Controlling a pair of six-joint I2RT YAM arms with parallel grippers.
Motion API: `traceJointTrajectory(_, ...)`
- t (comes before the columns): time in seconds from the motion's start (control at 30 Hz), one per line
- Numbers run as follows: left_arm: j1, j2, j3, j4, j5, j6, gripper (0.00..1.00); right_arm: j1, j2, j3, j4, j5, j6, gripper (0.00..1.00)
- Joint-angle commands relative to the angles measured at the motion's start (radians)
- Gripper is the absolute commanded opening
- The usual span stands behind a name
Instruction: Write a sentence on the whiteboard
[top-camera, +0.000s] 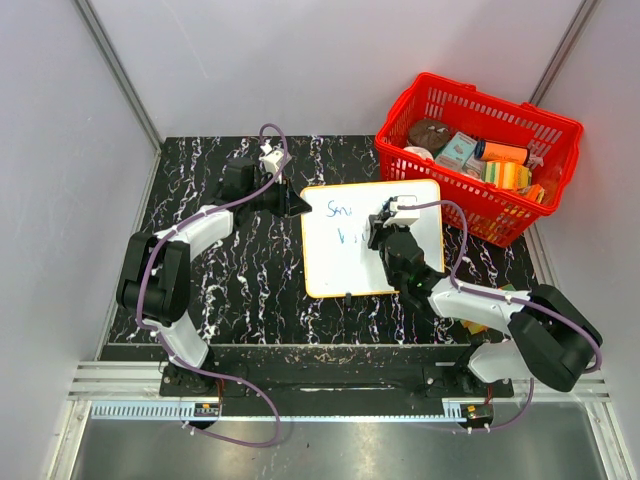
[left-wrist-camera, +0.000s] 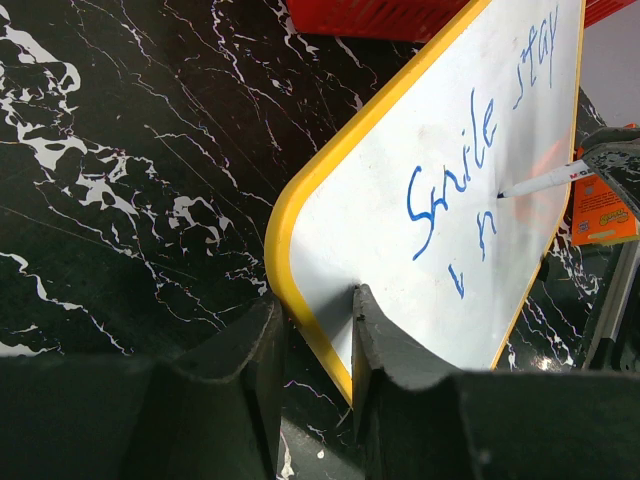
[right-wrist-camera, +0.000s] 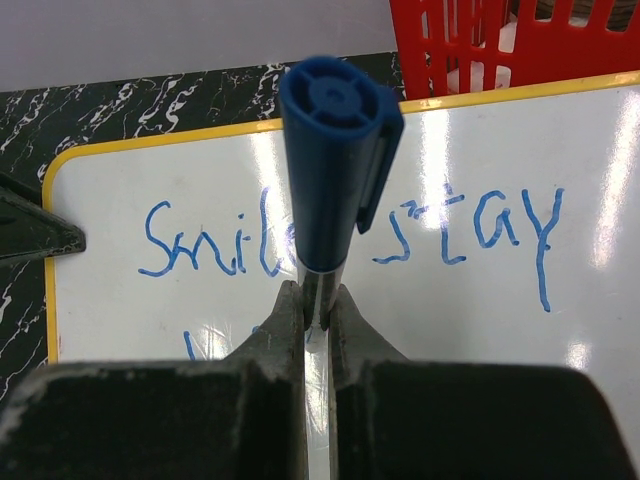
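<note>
The whiteboard (top-camera: 340, 270), white with a yellow frame, is held at a tilt over the black marbled table. My left gripper (top-camera: 298, 208) is shut on its left edge. In the left wrist view the frame (left-wrist-camera: 300, 300) runs between the two fingers of the left gripper (left-wrist-camera: 318, 345). My right gripper (top-camera: 380, 228) hovers over the board's middle, shut on a blue-capped marker (right-wrist-camera: 335, 150). The marker's white barrel (left-wrist-camera: 540, 181) has its tip on the board. The sentence (right-wrist-camera: 200, 245) reads "Smile stay" in blue, with a few short strokes (left-wrist-camera: 470, 245) of a second line below it.
A red basket (top-camera: 480, 150) holding several packaged items stands at the back right, close to the board's far right corner. Grey walls enclose the table on three sides. Purple cables loop from both arms.
</note>
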Motion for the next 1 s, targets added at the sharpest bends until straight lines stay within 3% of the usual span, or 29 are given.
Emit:
traceJointTrajectory(0.0, -0.060, 0.060, -0.036, -0.131, -0.162, 0.186, 0.00, -0.007, 0.016, 0.023, -0.003, -0.016, 0.018, 0.00)
traceJointTrajectory(0.5, -0.060, 0.065, -0.033, -0.133, -0.164, 0.186, 0.00, -0.006, -0.039, -0.053, -0.061, -0.058, 0.073, 0.00)
traceJointTrajectory(0.97, -0.062, 0.065, -0.033, -0.136, -0.165, 0.187, 0.00, -0.006, -0.072, -0.046, -0.089, 0.023, 0.058, 0.00)
